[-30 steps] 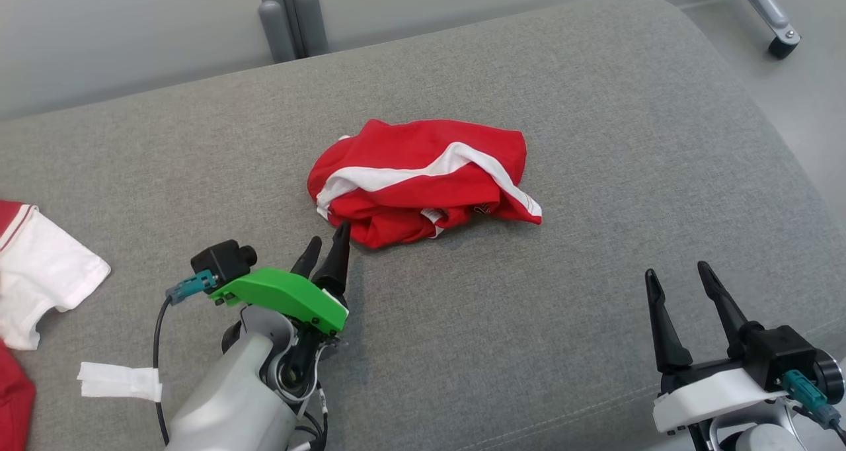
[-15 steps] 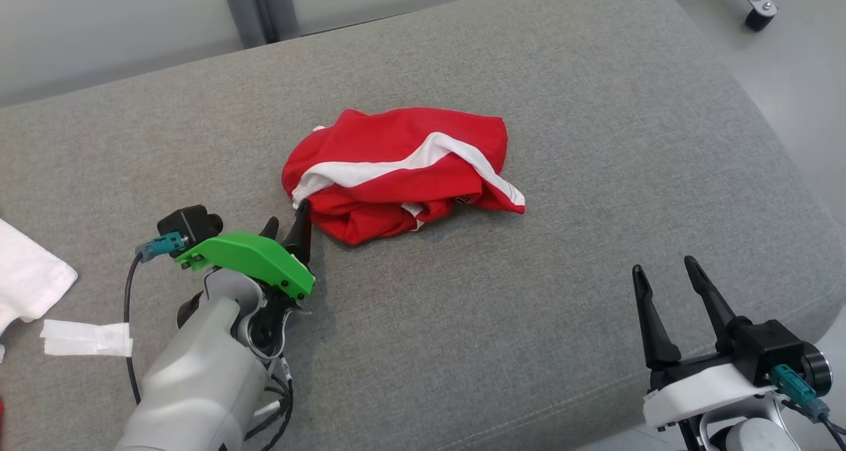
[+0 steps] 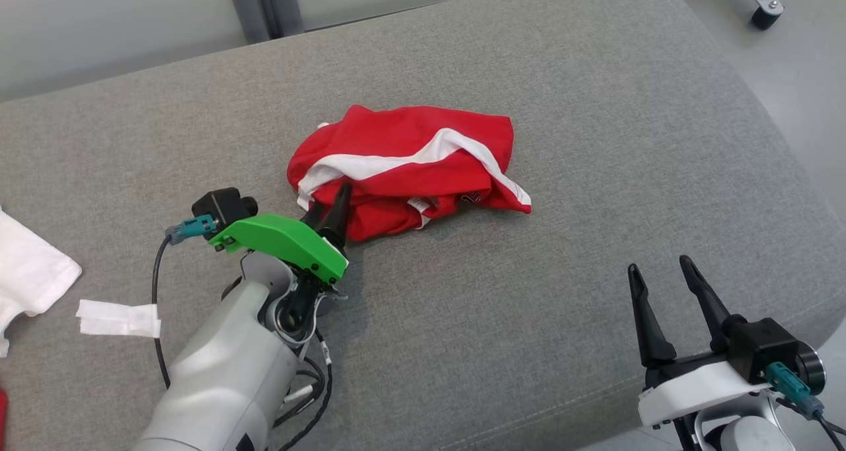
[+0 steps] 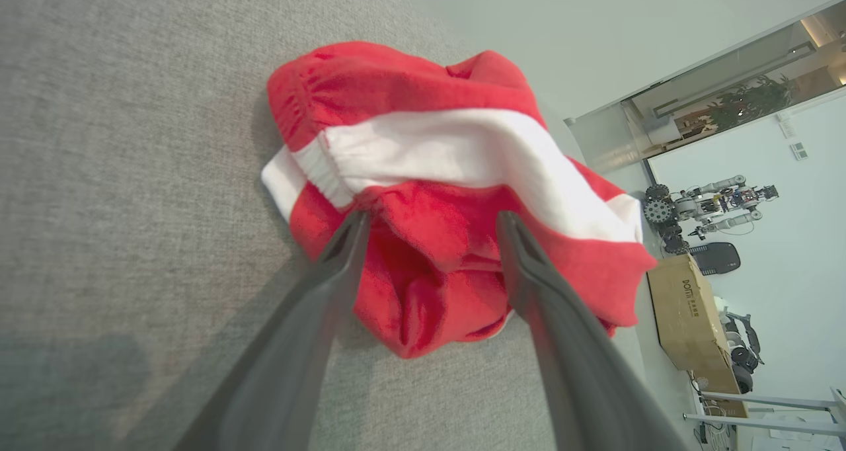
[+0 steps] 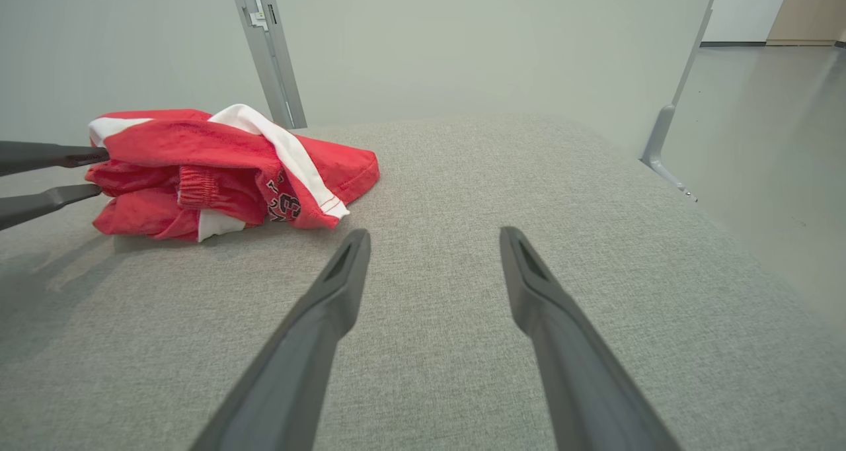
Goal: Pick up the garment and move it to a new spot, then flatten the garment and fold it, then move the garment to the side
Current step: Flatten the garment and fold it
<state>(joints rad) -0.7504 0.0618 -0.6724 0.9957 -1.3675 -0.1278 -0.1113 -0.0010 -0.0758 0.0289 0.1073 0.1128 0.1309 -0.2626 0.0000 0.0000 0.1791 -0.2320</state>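
The garment [image 3: 403, 166] is a crumpled red piece with a white stripe, lying in a heap mid-cushion. In the left wrist view the garment [image 4: 429, 140] bulges between the tips of my open left gripper [image 4: 433, 219], which straddle its near red fold. From the head, my left gripper [image 3: 329, 200] is at the heap's near-left edge. The right wrist view shows the garment [image 5: 218, 166] at the left, with the left gripper [image 5: 92, 173] against its side. My right gripper [image 3: 659, 266] hovers open and empty at the lower right, well apart from the cloth, over bare cushion [image 5: 434, 234].
The grey cushion [image 3: 562, 107] falls away at its right and near edges. A white cloth [image 3: 26, 272] and a white strip [image 3: 119, 319] lie at the left. Grey posts [image 3: 264, 4] stand behind, and a caster wheel [image 3: 767, 14] sits at the top right.
My left gripper has advanced up to the garment, and its open tips now sit around the near fold. The head view shifted slightly. The right gripper kept its place.
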